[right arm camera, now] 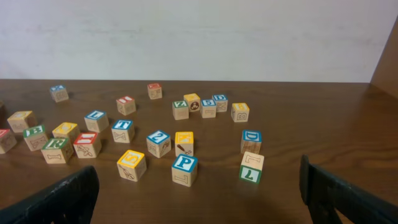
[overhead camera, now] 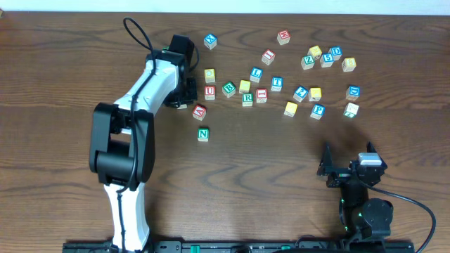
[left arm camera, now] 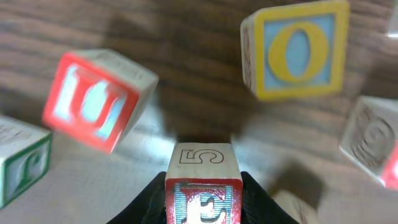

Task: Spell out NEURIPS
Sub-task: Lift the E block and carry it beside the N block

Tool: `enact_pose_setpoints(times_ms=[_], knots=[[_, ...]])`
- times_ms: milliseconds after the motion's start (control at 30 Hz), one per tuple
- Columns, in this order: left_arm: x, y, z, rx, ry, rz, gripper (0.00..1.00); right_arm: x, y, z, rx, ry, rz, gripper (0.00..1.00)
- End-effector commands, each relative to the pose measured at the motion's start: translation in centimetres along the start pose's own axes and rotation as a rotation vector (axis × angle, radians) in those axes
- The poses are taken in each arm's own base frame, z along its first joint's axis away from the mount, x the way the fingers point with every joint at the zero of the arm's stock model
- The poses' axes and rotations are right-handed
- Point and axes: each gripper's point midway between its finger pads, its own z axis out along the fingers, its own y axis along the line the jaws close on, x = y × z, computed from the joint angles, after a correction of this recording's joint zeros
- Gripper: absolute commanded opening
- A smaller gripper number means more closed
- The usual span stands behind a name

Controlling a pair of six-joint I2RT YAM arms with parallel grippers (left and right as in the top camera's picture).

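The left pincer (left arm camera: 203, 202) is closing on the E cube (left arm camera: 203, 163), bottom centre of its wrist view. The right pincer (right arm camera: 199, 196) stands wide apart, its fingers in the lower corners of its own view.

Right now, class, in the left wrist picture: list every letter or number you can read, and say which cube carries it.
"5": side face of the E cube, in the left gripper.
"E": that cube's red-framed top.
"O": yellow-framed cube.
"U": red cube, blurred.
Unreadable: green-framed cube, left edge; pale cube, right edge.
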Motion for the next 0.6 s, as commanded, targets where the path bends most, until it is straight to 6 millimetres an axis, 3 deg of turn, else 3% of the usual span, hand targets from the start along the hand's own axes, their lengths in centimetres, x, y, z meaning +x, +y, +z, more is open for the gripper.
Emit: enact_pose_setpoints(times_ms=[0, 100, 167, 300, 433, 567], knots=[[-2.3, -0.1, -6.7, 0.048, -0.148, 0.011, 0.31, 0.1, -0.1, 0.0, 0.005, 0.002, -0.008, 0.99], [-2.5, 0.0, -9.9, 0.070, -0.210, 0.007, 0.31, 0.1, -0.1, 0.0, 0.005, 0.002, -0.008, 0.99], [-2.3, 0.3, -13.3, 0.091, -0.267, 0.003, 0.31, 0.1, -0.1, 0.0, 0.005, 0.002, -0.008, 0.99], [-0.8, 0.4, -17.5, 0.117, -0.317, 0.012, 0.27, 0.1, -0.1, 0.0, 0.005, 0.002, -0.008, 0.99], [1.5, -0.8, -20.1, 0.174, -0.313, 0.052, 0.23, 0.1, -0.1, 0.0, 0.005, 0.002, -0.008, 0.99], [3.8, -2.1, -21.1, 0.185, -0.287, 0.106, 0.20, 0.1, -0.1, 0.0, 0.005, 0.002, -0.008, 0.99]])
